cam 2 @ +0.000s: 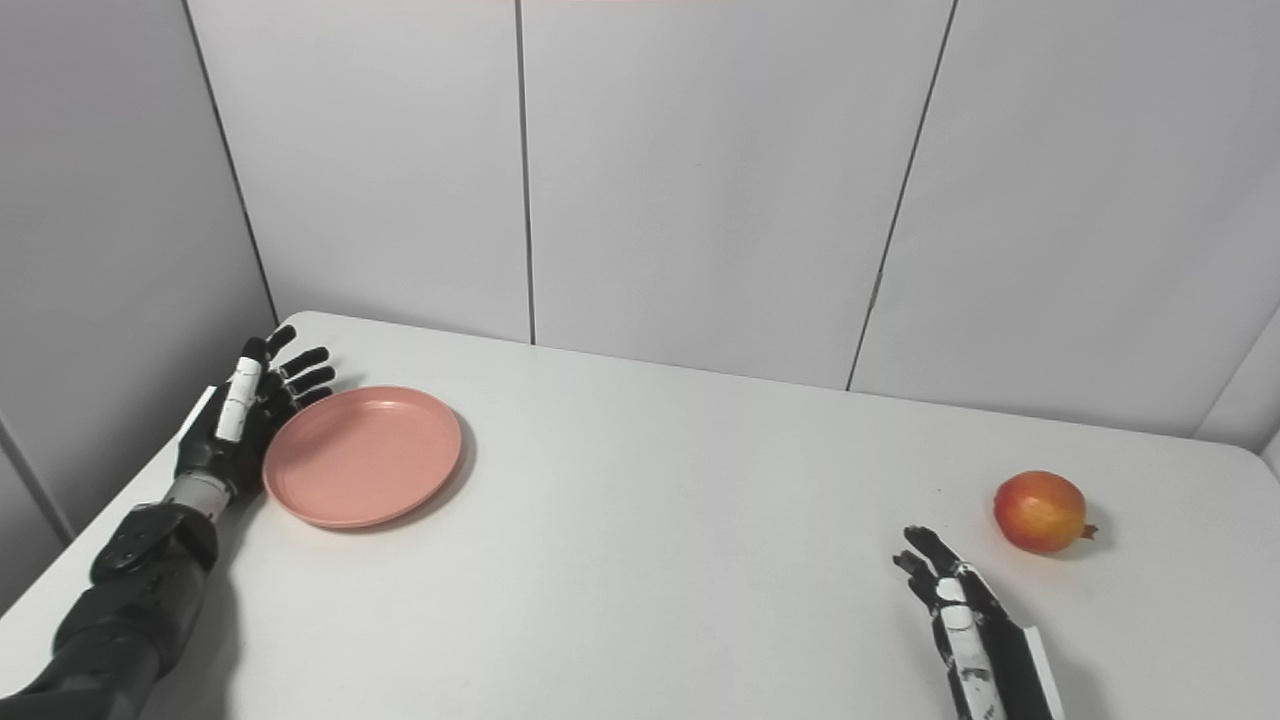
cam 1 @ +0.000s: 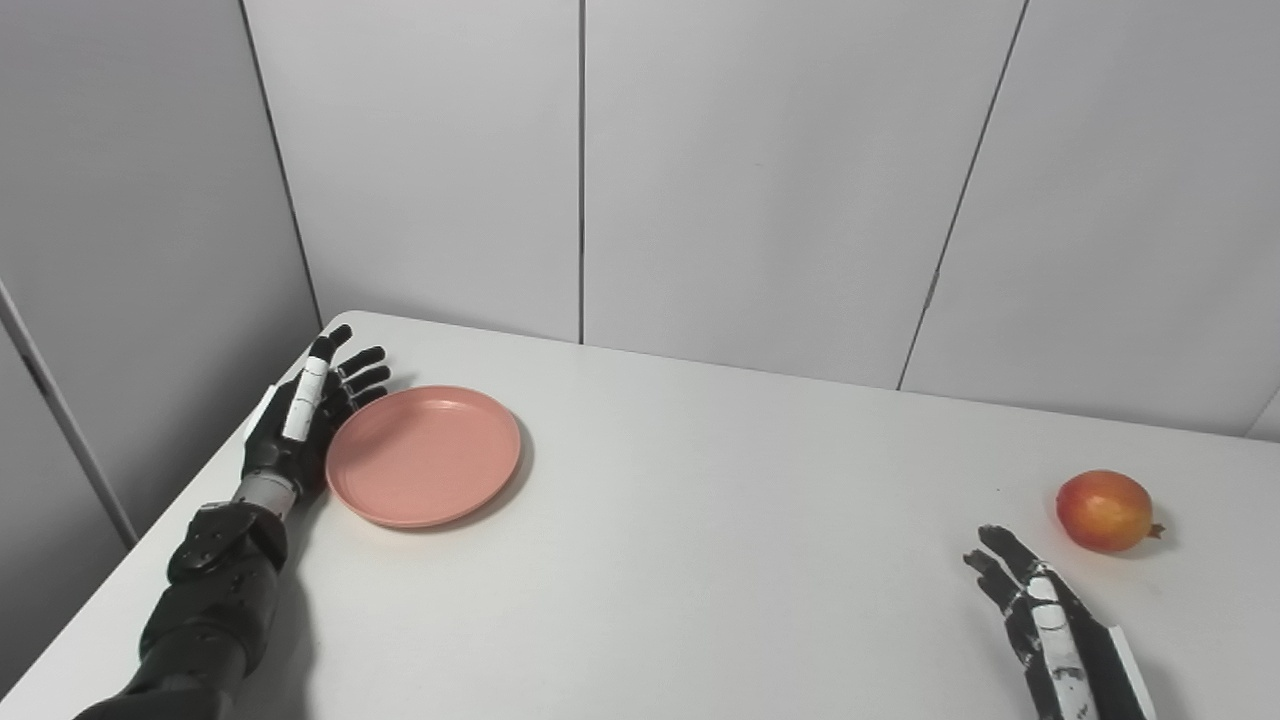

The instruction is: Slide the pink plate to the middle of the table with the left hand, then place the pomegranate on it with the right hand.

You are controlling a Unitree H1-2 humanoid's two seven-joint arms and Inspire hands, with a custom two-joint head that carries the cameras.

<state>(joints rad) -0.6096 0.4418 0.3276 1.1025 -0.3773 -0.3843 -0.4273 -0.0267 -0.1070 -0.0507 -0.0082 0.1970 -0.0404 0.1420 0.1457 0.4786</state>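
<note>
A pink plate [cam 1: 423, 455] lies on the white table [cam 1: 700, 520] at the far left. My left hand [cam 1: 305, 415] is open, fingers spread, standing edge-on against the plate's left rim. A red-orange pomegranate [cam 1: 1104, 511] sits at the right side of the table. My right hand [cam 1: 1050, 630] is open and empty, resting at the front right, a little in front and to the left of the pomegranate, not touching it. The plate [cam 2: 363, 455], the pomegranate [cam 2: 1041, 512], the left hand [cam 2: 245, 420] and the right hand [cam 2: 965, 620] also show in the right eye view.
Grey wall panels [cam 1: 760, 180] stand right behind the table's far edge. The table's left edge [cam 1: 150, 560] runs just beside my left arm.
</note>
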